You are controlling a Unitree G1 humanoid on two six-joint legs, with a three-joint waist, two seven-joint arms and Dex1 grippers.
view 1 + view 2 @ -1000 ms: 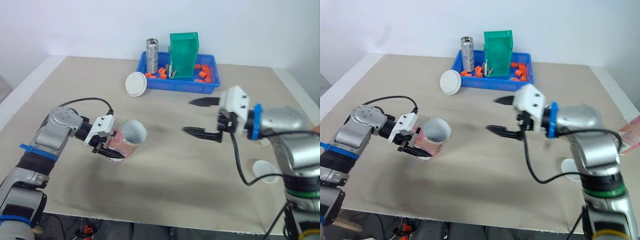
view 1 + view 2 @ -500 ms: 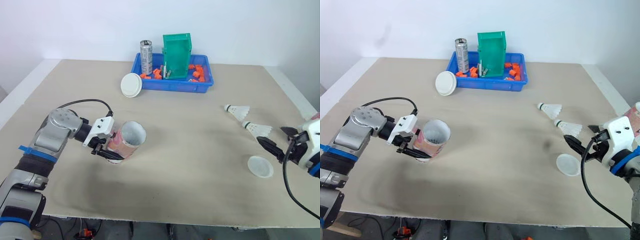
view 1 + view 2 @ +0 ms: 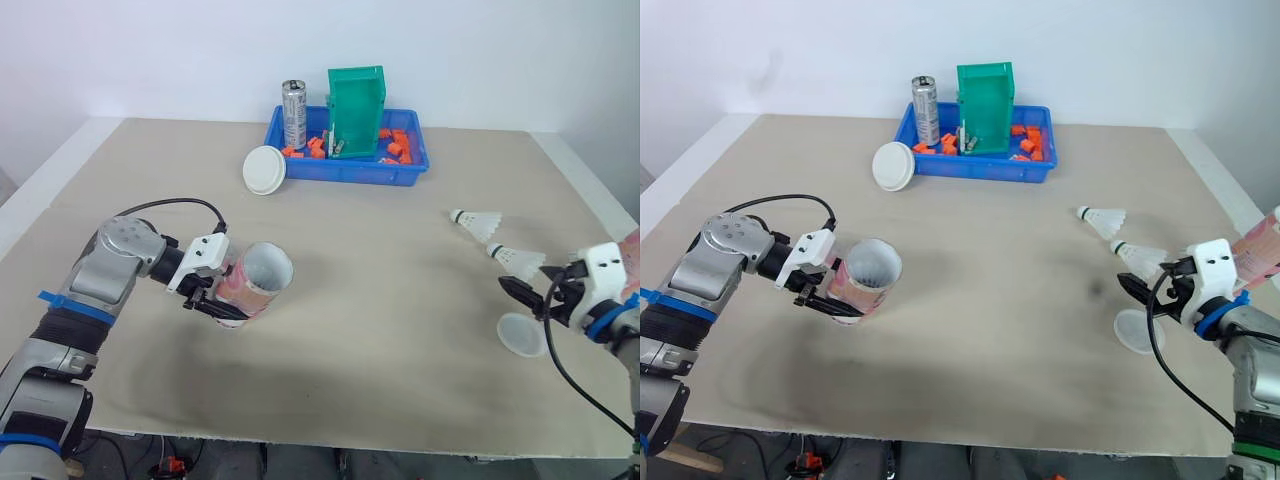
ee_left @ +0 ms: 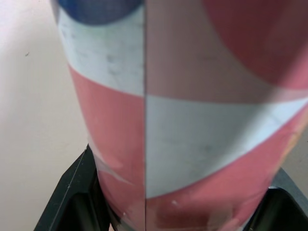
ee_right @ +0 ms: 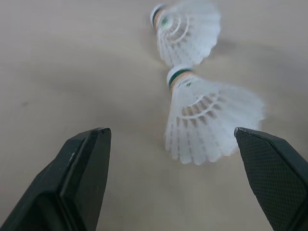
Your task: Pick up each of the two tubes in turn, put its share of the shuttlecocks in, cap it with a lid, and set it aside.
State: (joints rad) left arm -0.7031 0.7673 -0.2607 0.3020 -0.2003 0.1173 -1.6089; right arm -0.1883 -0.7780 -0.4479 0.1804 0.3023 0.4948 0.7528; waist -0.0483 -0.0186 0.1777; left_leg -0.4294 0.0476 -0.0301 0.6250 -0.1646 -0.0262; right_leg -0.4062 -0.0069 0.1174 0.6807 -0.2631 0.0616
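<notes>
Right pincer (image 3: 527,297) spread, low at right edge of head view, tips just short of nearer shuttlecock (image 3: 518,260). Second shuttlecock (image 3: 478,222) just beyond it; loose lid (image 3: 522,337) just below pincer in frame. Left pincer (image 3: 213,296) clamps tube (image 3: 256,280) at centre-left, open mouth tipped rightward.

Left wrist view: fingers (image 4: 72,202) press tube wall both sides.

Right wrist view: nearer shuttlecock ahead, in line with gap, feathers toward me.

Step, as I judge: loading first tube. Next: ease forward, close softly on feather skirt, carry to tube mouth.
</notes>
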